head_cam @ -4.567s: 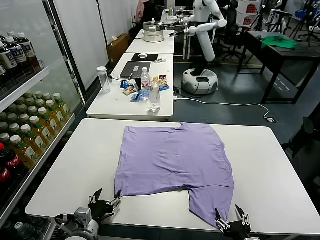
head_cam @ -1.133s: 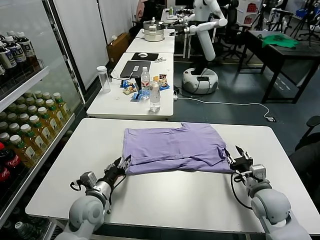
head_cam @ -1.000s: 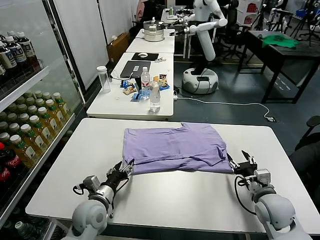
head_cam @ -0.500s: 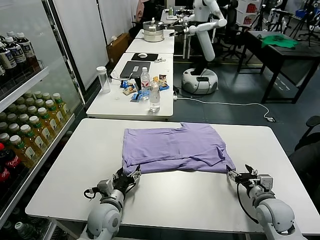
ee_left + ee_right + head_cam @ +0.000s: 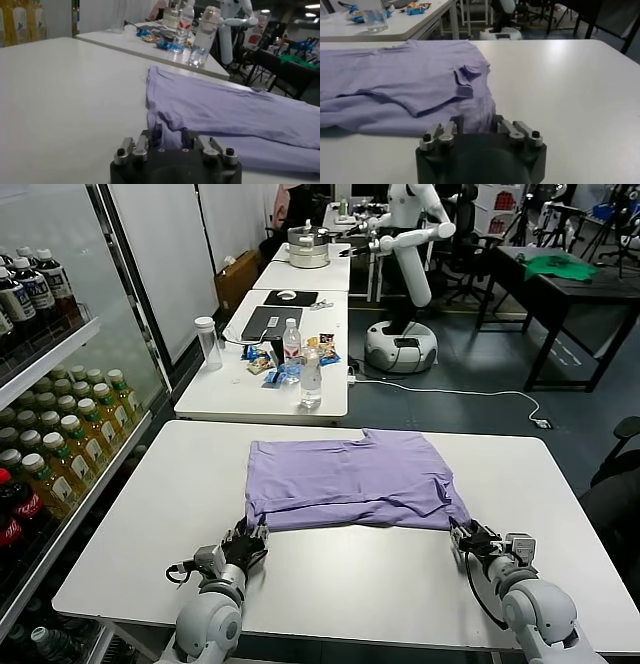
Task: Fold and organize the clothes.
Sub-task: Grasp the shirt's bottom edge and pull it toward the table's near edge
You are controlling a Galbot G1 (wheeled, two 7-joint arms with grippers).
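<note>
On the white rectangular surface (image 5: 350,584): one light purple short-sleeved T-shirt of soft thin fabric (image 5: 350,479) lies folded over itself into a wide band, toward the far half, its doubled near edge facing the robot.
T-shirt layers: the upper layer ends short of the lower one along the near edge; a sleeve (image 5: 467,80) shows folded on top at the robot's right end.
Left claw (image 5: 246,542): low over the surface at the shirt's near left corner, fingers (image 5: 156,134) parted a little with the corner fabric lying between them; whether they pinch it I cannot tell.
Right claw (image 5: 470,536): low at the near right corner, fingers (image 5: 498,121) set apart either side of the purple hem; grip on the cloth cannot be told.
Behind the surface: a second white table (image 5: 225,389) with clear plastic bottles (image 5: 309,379) and snack packets (image 5: 262,364).
Robot's left side: shelves of bottled drinks (image 5: 60,449).
Far right: a dark table with a green cloth (image 5: 560,266).
</note>
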